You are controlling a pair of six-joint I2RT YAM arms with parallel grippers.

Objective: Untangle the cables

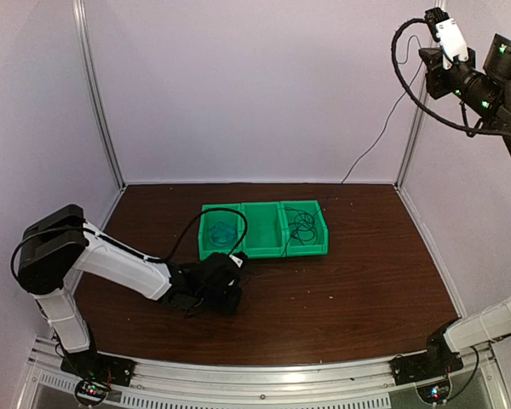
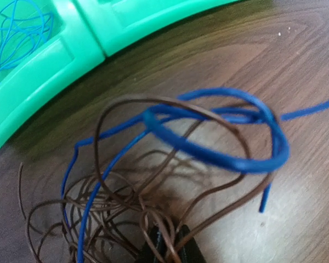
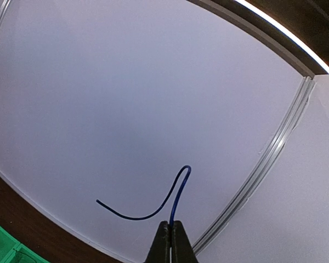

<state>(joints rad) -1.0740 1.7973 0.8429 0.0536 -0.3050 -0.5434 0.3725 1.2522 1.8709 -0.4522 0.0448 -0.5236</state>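
Cable tangle [image 2: 181, 143] pinched by left gripper [image 2: 165, 247] near tabletop [image 2: 296, 60] front-left, beside green bin [image 2: 49, 66]; loops fanned ahead. Long blue cable [image 3: 177, 197] pinched by right gripper [image 3: 170, 241], raised far right.

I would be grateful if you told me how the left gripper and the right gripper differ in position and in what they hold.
The left gripper is down at the table, while the right gripper is up high, facing the wall. The left gripper pinches a tangle of brown and blue cables; the right gripper holds a single blue cable that runs down toward the green bin. Both look closed on wire.
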